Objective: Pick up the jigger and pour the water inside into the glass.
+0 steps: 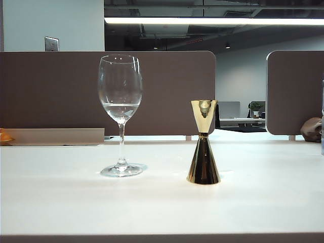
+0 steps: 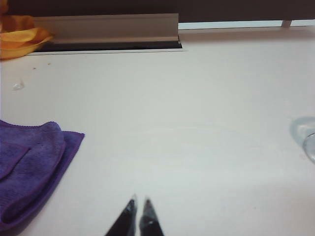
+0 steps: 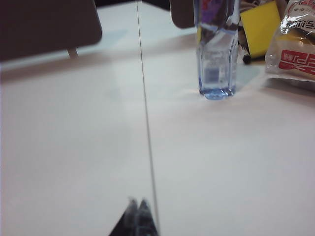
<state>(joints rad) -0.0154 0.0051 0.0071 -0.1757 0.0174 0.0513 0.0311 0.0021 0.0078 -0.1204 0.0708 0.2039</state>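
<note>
The glass [image 1: 120, 91], tall, clear and stemmed, stands upright on the white table [image 1: 61, 197] left of centre, with a little clear water [image 1: 120, 112] low in its bowl. To its right the gold jigger [image 1: 203, 147] stands upright and apart from it; whether it holds water cannot be seen. Neither gripper shows in the exterior view. In the left wrist view my left gripper [image 2: 139, 201] hovers over bare table, its tips together and empty, and the edge of the glass's foot [image 2: 304, 137] shows off to the side. My right gripper [image 3: 137, 202] is blurred, shut and empty, over bare table.
A purple cloth [image 2: 29, 167] lies near the left gripper, with an orange object [image 2: 19, 37] beyond it. Past the right gripper stand a plastic water bottle [image 3: 215, 49], a yellow pad [image 3: 260, 22] and a snack bag [image 3: 295, 44]. Brown partitions [image 1: 167, 91] close the table's far edge.
</note>
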